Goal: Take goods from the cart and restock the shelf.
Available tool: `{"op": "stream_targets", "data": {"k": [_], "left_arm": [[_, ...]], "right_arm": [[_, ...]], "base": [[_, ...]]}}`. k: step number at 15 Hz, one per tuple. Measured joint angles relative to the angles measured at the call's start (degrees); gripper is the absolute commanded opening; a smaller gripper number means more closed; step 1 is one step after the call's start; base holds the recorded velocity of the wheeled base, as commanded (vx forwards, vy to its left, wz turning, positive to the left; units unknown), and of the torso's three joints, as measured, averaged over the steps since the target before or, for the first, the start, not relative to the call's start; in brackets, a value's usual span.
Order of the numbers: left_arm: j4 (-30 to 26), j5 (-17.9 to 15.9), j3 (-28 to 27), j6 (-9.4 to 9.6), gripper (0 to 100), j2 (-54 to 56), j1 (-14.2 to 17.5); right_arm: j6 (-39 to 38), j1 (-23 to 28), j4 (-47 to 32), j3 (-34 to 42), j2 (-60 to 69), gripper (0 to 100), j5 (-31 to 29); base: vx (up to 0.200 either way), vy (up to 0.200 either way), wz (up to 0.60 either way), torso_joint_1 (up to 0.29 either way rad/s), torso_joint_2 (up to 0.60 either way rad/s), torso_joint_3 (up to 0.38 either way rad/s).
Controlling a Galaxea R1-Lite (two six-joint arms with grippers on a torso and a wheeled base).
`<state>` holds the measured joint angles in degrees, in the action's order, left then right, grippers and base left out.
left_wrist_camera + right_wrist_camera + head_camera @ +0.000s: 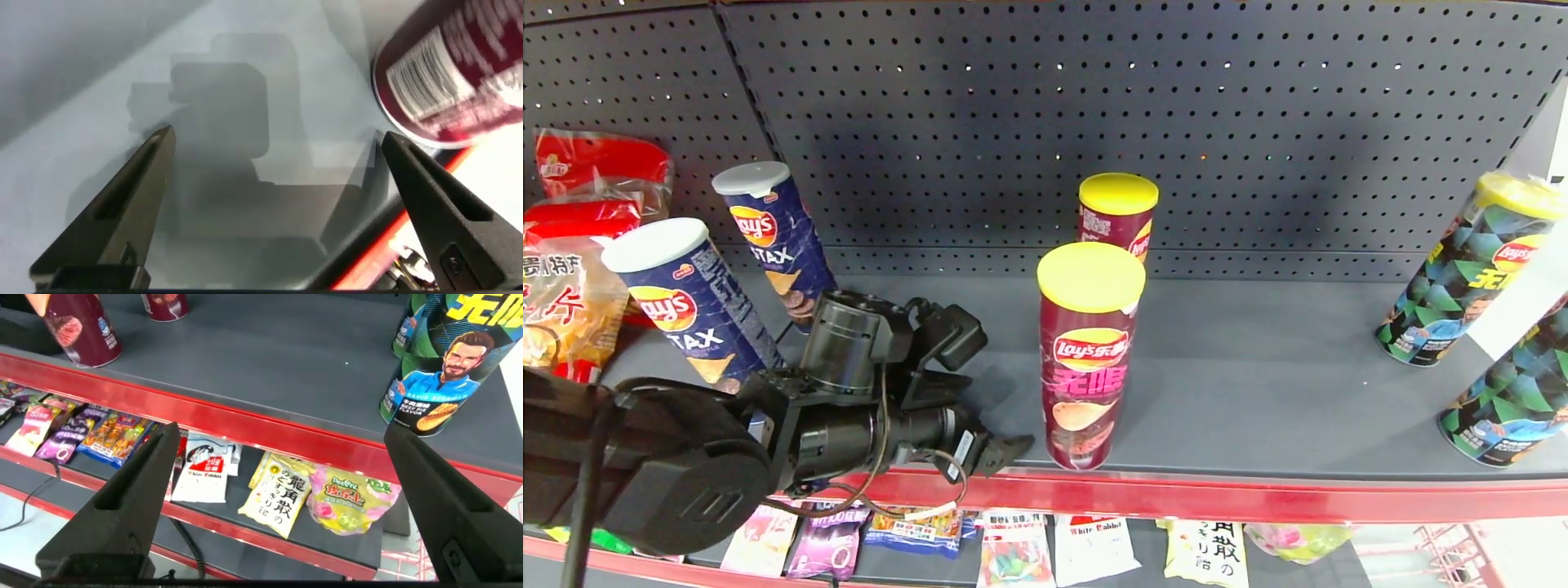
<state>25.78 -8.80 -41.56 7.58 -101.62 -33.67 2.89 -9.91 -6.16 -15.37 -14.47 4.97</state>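
A maroon chips can with a yellow lid [1086,359] stands upright near the grey shelf's red front edge [1258,498], with a second one [1117,214] behind it. My left gripper [992,408] sits low over the shelf just left of the front can, open and holding nothing. In the left wrist view its fingers [278,139] spread over bare shelf, and the maroon can [458,73] lies beyond one fingertip. My right gripper [282,433] is open and hangs in front of the shelf edge, above the lower shelf's candy packs [282,494].
Two blue chips cans [690,302] [772,224] and red snack bags [572,245] stand at the shelf's left. Green chips cans [1462,269] [1515,392] stand at the right. Bare shelf lies between the maroon and green cans. A pegboard wall [1094,98] closes the back.
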Motion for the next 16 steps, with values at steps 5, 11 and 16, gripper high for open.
{"op": "stream_targets", "data": {"k": [5,11,16], "left_arm": [[0.3,-1.8,0.2,0.10,100,0.7,-0.3],[0.4,-1.7,-0.3,0.11,100,0.2,-0.6],[0.4,-1.6,-2.1,0.13,100,-0.9,-1.5]], "right_arm": [[0.0,0.0,0.0,-0.1,0.0,100,0.0],[0.1,0.0,0.0,-0.1,-0.1,100,0.0],[0.1,0.0,0.0,-0.1,-0.1,100,0.0]], "base": [[0.000,0.000,0.00,0.000,0.00,0.000],[0.000,0.000,0.00,0.000,0.00,0.000],[0.000,0.000,0.00,0.000,0.00,0.000]]}}
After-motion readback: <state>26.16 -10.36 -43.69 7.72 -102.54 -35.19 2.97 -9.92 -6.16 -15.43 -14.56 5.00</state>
